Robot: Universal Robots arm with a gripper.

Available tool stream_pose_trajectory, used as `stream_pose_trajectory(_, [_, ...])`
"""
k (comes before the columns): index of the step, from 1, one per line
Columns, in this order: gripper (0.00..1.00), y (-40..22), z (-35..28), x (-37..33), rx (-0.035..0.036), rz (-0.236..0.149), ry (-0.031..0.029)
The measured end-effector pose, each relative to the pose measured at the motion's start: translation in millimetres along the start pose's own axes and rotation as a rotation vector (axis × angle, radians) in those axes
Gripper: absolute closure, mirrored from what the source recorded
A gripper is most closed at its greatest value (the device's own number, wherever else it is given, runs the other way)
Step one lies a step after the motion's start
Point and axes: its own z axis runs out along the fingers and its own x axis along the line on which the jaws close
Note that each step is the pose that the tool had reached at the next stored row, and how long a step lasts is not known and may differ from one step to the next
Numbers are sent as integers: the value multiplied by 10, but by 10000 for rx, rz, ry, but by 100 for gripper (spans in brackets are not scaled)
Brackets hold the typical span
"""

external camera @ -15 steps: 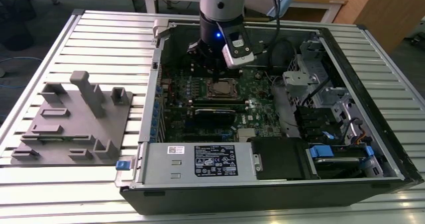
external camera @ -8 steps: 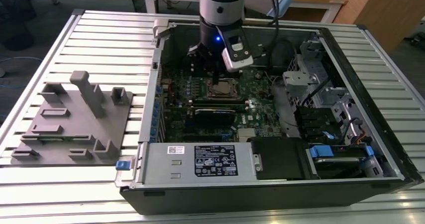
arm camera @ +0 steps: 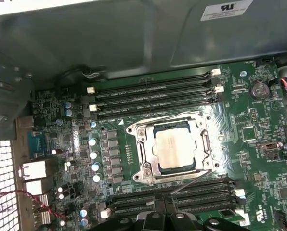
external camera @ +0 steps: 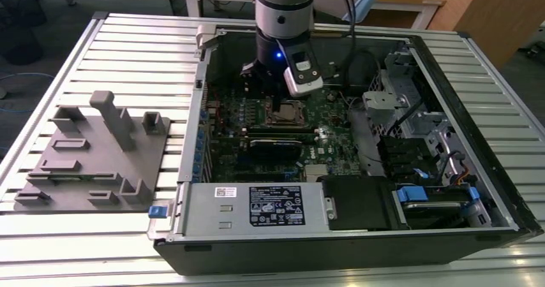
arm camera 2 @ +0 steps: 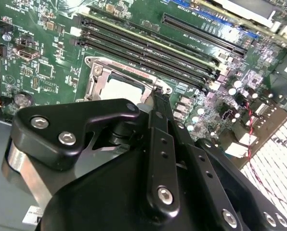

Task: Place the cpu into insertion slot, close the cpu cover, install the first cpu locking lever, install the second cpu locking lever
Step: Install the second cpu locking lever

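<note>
Cpu point(arm camera: 175, 146) in insertion slot point(arm camera: 148, 144), under cpu cover point(arm camera: 200, 142), between memory slots point(arm camera: 153, 96).

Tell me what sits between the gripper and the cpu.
In the first wrist view, a bank of long black memory slots and a thin silver locking lever lie between the gripper and the cpu, seated under its cover.

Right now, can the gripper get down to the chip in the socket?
Probably only to its top. The gripper hangs just above the board beside the chip, which lies under its closed metal cover, only its top showing.
</note>
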Motion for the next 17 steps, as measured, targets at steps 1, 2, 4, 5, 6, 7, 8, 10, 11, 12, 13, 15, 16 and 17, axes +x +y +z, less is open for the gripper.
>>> stream_pose_trajectory(1, [89, -1, 11, 0, -1, 0, -4])
stream_pose_trajectory(2, [89, -1, 13, 1, 7, 0, -6])
stream_pose_trajectory(4, [89, -1, 17, 1, 14, -1, -8])
stream_pose_trajectory(5, [89, -1, 26, 1, 17, -2, -8])
stream_pose_trajectory(6, [89, -2, 37, 1, 22, -6, -10])
stream_pose_trajectory(7, [89, -2, 45, 2, 34, -11, -11])
stream_pose_trajectory(8, [89, -2, 47, 2, 36, -18, -11])
stream_pose_trajectory(10, [89, -3, 47, 2, 38, -20, -11])
stream_pose_trajectory(11, [89, -3, 47, 2, 38, -21, -11])
stream_pose_trajectory(12, [89, -2, 47, 2, 38, -21, -11])
stream_pose_trajectory(13, [89, -2, 48, 2, 36, -21, -11])
stream_pose_trajectory(15, [89, -2, 57, 2, 32, -25, -13])
stream_pose_trajectory(16, [89, -3, 61, 2, 34, -31, -12])
stream_pose_trajectory(17, [89, -3, 61, 3, 36, -35, -11])
